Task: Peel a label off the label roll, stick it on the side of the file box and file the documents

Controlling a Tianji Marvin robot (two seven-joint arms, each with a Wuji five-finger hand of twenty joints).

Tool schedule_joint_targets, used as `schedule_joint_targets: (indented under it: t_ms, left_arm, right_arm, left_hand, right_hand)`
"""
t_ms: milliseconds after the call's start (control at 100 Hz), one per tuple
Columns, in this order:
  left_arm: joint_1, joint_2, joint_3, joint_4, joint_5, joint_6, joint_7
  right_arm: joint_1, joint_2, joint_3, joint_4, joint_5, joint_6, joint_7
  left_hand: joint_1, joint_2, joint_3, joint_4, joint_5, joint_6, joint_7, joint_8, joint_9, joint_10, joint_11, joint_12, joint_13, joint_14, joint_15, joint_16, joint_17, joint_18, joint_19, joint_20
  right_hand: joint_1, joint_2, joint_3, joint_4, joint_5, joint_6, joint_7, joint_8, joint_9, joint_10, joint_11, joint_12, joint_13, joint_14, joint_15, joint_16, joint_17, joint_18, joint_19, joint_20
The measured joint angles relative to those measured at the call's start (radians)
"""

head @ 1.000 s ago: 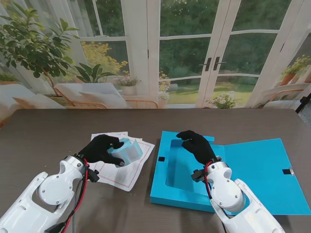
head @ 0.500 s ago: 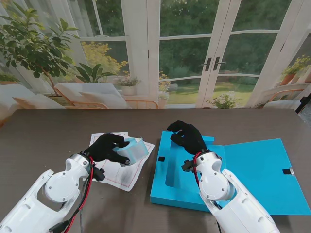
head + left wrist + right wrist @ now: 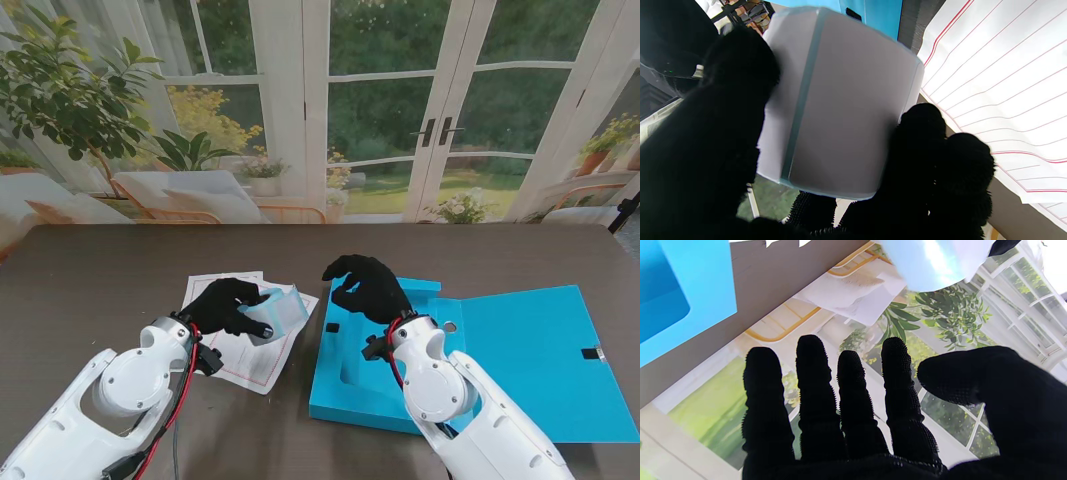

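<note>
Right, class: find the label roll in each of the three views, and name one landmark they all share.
Stand view: label roll held in the left hand, over the documents, left of the file box.
Left wrist view: label roll fills the centre, between the fingers.
Right wrist view: label roll at the frame edge.
Shared landmark: the blue file box.

Bright daylight floods through the glass doors (image 3: pixel 440 110); stand view sharp; wrist views backlit, gloves silhouetted.
</note>
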Motion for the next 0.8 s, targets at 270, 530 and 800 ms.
schedule_joint_targets:
  t_ms: [270, 530, 800]
  left_arm:
    - [-0.012, -0.007, 0.019, -0.008, 0.002, 0.06, 0.006]
    - [-0.015, -0.013, 0.025, -0.008, -0.025, 0.069, 0.011]
    - [-0.015, -0.014, 0.024, -0.007, -0.032, 0.064, 0.011]
  right_arm:
    - [0.007, -0.006, -0.04, -0.008, 0.024, -0.005, 0.001]
    - [0.015, -0.008, -0.067, -0.008, 0.007, 0.006, 0.007]
    - [0.017, -0.012, -0.074, -0.008, -0.022, 0.028, -0.016]
  left_hand:
    - [0.0, 0.0, 0.0, -0.011, 0.0, 0.003, 0.001, 0.0, 0.013, 0.009, 0.0, -0.003, 0.001, 0.003, 0.022, 0.0, 0.009, 0.009, 0.013, 0.001]
    - [0.0, 0.0, 0.0, -0.011, 0.0, 0.004, 0.001, 0.0, 0.016, 0.01, 0.0, -0.003, 0.001, 0.003, 0.024, 0.0, 0.009, 0.01, 0.013, 0.001]
    - [0.0, 0.0, 0.0, -0.011, 0.0, 0.004, 0.001, 0.0, 0.016, 0.01, 0.0, -0.004, 0.001, 0.003, 0.024, 0.0, 0.009, 0.011, 0.013, 0.001]
  right_hand:
    - [0.001, -0.012, 0.01, 0.0, 0.0, 0.0, -0.009, 0.001, 0.0, 0.0, 0.001, 0.012, 0.003, -0.001, 0.018, 0.012, 0.0, 0.0, 0.013, -0.003]
    - [0.001, -0.012, -0.001, 0.0, -0.001, 0.0, -0.02, 0.001, 0.0, 0.0, 0.001, 0.013, 0.001, -0.001, 0.018, 0.013, 0.0, 0.0, 0.013, -0.019]
    - [-0.012, -0.012, -0.002, 0.0, -0.023, 0.009, -0.03, 0.001, 0.0, -0.001, 0.0, 0.014, 0.001, -0.001, 0.018, 0.013, 0.0, 0.0, 0.013, -0.02]
